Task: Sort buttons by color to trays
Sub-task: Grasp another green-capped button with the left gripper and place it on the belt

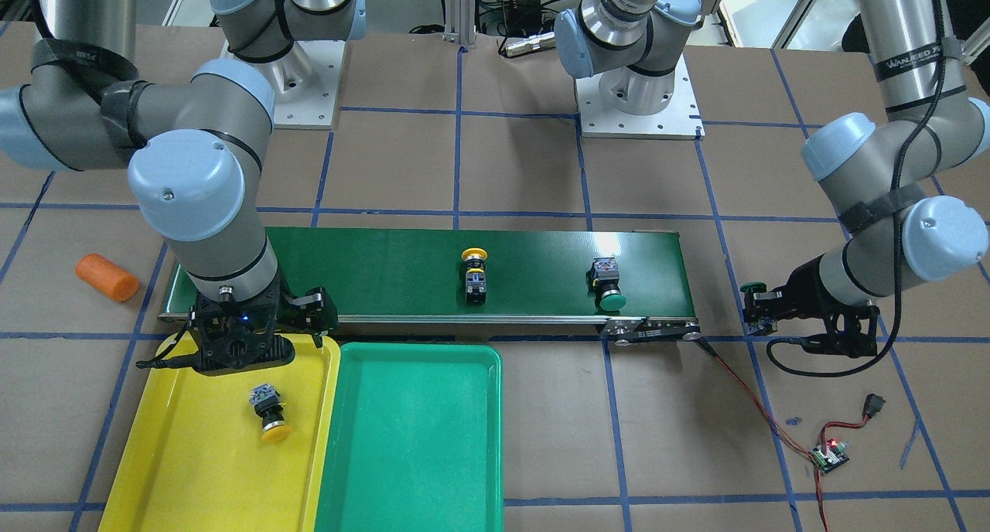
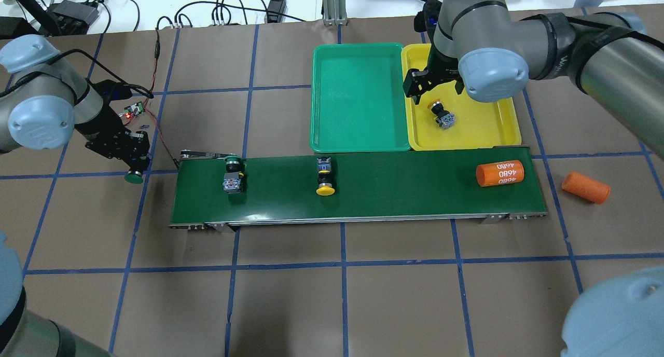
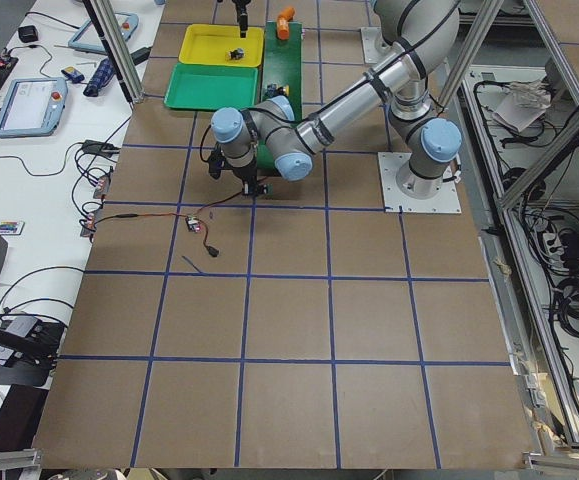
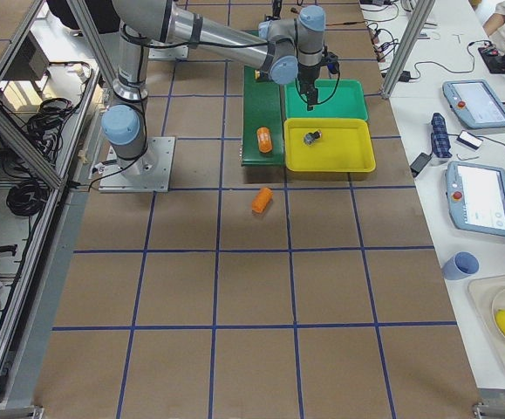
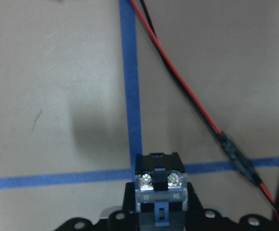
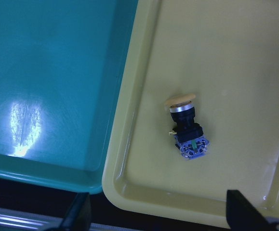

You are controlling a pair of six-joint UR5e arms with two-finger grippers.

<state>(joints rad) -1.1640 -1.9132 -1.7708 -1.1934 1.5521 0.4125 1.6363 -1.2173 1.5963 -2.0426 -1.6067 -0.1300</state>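
My left gripper (image 2: 136, 166) hovers over the table beyond the belt's end, shut on a green button (image 2: 134, 177); its grey-and-black body (image 5: 158, 185) fills the bottom of the left wrist view. My right gripper (image 2: 433, 87) hangs open over the yellow tray (image 2: 487, 131), with a yellow button (image 2: 441, 113) lying on its side in the tray just below it (image 6: 187, 127). The green tray (image 2: 358, 97) beside it holds nothing. On the conveyor belt (image 2: 415, 186) lie a second green button (image 2: 232, 175) and a second yellow button (image 2: 324, 178).
An orange cylinder marked 4680 (image 2: 499, 174) lies on the belt's end near the yellow tray. Another orange cylinder (image 2: 585, 187) rests on the table past that end. A small circuit board (image 2: 134, 109) with red and black wires lies near my left gripper.
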